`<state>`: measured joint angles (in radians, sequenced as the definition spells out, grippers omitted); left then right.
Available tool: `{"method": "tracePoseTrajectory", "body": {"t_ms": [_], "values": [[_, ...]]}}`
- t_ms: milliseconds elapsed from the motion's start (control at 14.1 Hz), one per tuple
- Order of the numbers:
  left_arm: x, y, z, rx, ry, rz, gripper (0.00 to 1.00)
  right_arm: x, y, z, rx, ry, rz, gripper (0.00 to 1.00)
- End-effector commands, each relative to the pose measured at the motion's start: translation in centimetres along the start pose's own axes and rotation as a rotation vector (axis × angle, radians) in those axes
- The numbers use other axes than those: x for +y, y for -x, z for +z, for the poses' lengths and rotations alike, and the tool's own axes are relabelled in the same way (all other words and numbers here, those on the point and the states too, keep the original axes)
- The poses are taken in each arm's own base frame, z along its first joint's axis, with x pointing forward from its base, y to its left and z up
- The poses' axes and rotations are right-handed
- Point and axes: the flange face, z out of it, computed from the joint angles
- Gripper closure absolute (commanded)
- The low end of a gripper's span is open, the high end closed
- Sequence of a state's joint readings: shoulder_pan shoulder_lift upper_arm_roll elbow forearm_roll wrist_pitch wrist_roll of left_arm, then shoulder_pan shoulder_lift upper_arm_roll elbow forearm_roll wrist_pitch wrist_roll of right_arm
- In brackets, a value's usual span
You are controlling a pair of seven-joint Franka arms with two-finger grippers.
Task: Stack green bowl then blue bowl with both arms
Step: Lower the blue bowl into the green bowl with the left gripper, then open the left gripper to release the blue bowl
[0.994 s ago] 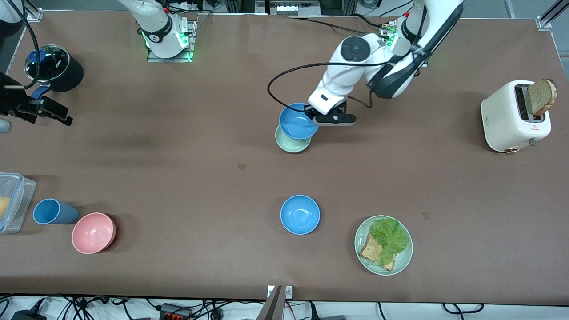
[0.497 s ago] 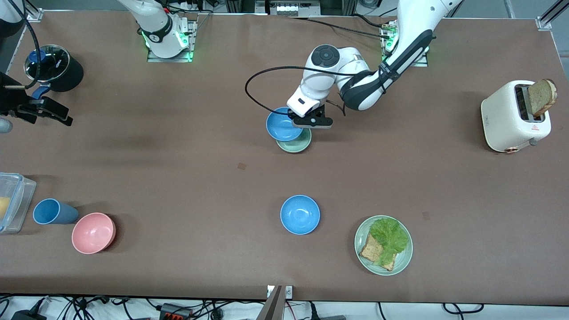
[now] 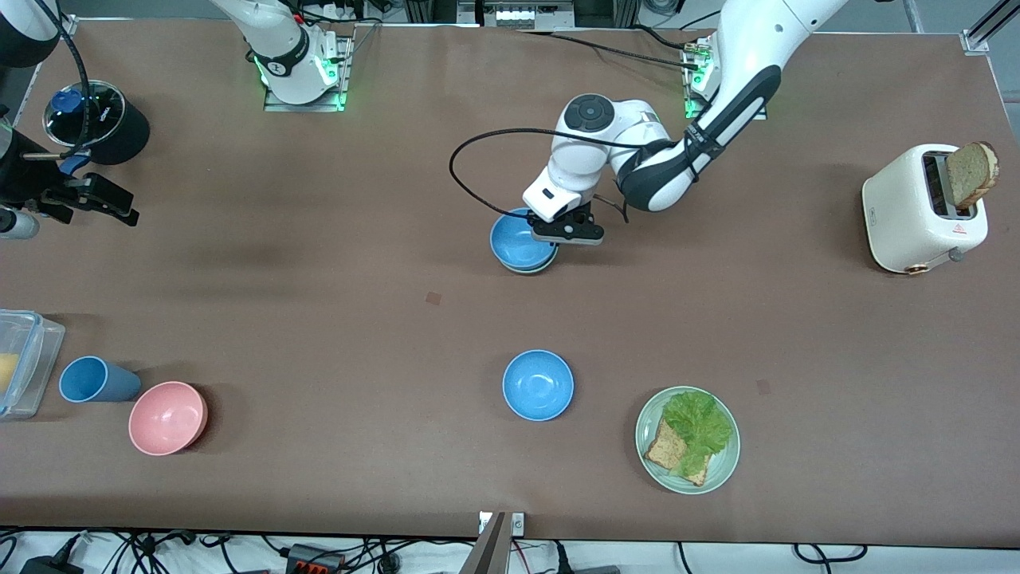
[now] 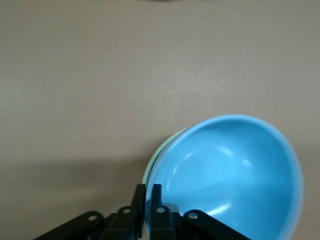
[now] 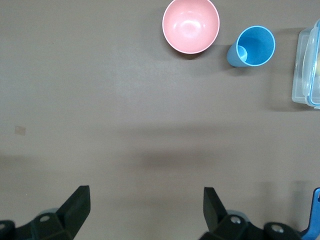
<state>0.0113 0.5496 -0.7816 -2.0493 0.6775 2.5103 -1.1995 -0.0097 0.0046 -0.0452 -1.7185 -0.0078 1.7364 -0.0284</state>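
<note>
My left gripper (image 3: 558,233) is shut on the rim of a sky-blue bowl (image 3: 519,239), which sits nested in the pale green bowl (image 3: 529,270) near the table's middle. Only a thin green rim shows under the blue one. In the left wrist view the black fingers (image 4: 139,197) pinch the blue bowl's (image 4: 230,175) edge, one inside and one outside, and the green bowl's rim (image 4: 154,162) peeks out beside it. A second blue bowl (image 3: 538,385) stands alone, nearer the front camera. My right gripper (image 3: 88,195) hangs open and empty (image 5: 145,200) at the right arm's end of the table and waits.
A pink bowl (image 3: 168,417), a blue cup (image 3: 96,379) and a clear container (image 3: 20,363) stand at the right arm's end, also in the right wrist view. A black pot (image 3: 100,119) stands there too. A plate with lettuce and toast (image 3: 721,470) and a white toaster (image 3: 916,207) stand toward the left arm's end.
My left gripper has brought the blue bowl over the green bowl and lowered it into it. The right gripper has shifted only slightly.
</note>
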Motion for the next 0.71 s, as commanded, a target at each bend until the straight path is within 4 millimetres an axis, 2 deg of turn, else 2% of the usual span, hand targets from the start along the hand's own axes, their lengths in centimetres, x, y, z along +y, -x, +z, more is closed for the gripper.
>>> {"method": "tracePoseTrajectory", "body": {"t_ms": [0, 142, 213, 355, 497, 639], "values": [[-0.7, -1.7, -1.4, 0.036, 0.000, 0.016, 0.62, 0.0, 0.5, -0.4, 0.006, 0.014, -0.017, 0.00], [-1.1, -2.4, -3.5, 0.036, 0.001, -0.004, 0.57, 0.3, 0.6, -0.3, 0.002, 0.011, -0.010, 0.00], [-1.7, -3.3, -4.5, 0.032, 0.021, -0.032, 0.61, 0.4, 0.6, -0.5, 0.003, 0.011, -0.008, 0.00], [-2.1, -4.2, -6.8, 0.022, 0.027, -0.059, 0.59, 0.4, 0.5, -0.5, 0.011, 0.012, -0.008, 0.00], [-1.9, -5.9, -9.9, -0.016, 0.008, -0.125, 0.52, 0.5, 0.5, -0.7, 0.014, 0.007, -0.003, 0.00], [-1.9, -7.7, -12.6, -0.027, -0.034, -0.158, 0.51, 0.6, 0.5, -0.7, 0.011, 0.006, 0.009, 0.00]]}}
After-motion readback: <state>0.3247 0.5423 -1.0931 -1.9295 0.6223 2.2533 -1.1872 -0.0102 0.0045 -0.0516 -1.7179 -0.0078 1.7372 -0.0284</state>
